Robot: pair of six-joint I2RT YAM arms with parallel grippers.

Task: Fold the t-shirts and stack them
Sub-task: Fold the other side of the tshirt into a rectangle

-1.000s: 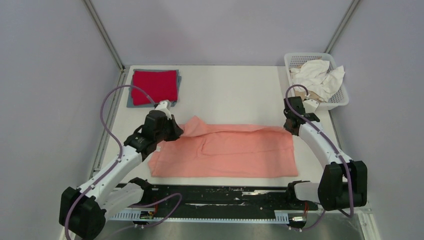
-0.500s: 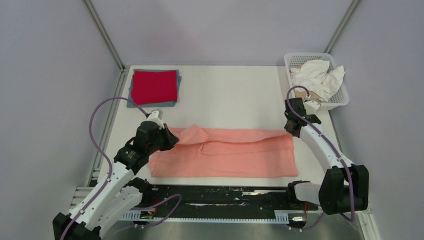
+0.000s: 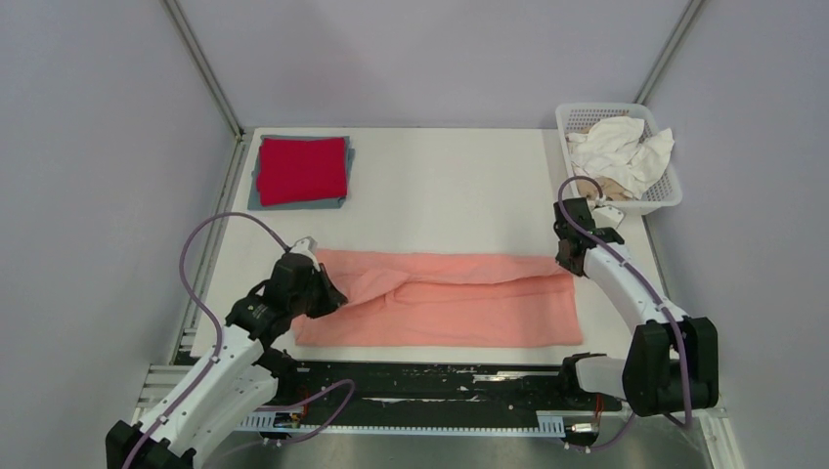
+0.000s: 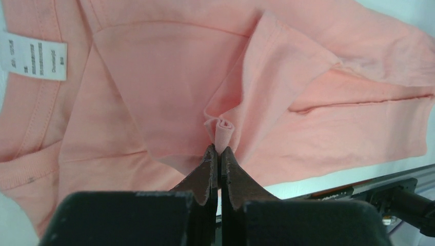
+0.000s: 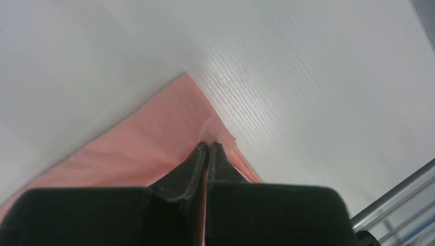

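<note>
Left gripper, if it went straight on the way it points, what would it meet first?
The pink shirt: the left gripper is shut on a fold of it, with more cloth lying straight ahead. Depth is unclear, but nothing else shows in that line.

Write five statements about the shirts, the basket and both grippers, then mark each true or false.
1. The left gripper is shut on a pinch of the salmon-pink cloth t-shirt. True.
2. The right gripper hangs open above bare table. False: it is shut on a corner of the salmon-pink t-shirt.
3. The folded red t-shirt lies on top of a folded grey-blue t-shirt. True.
4. The white plastic lattice basket is empty. False: it holds crumpled white and beige cloth.
5. The salmon-pink t-shirt is stacked on the red one. False: it lies spread across the near part of the white table, apart from that pile.
</note>
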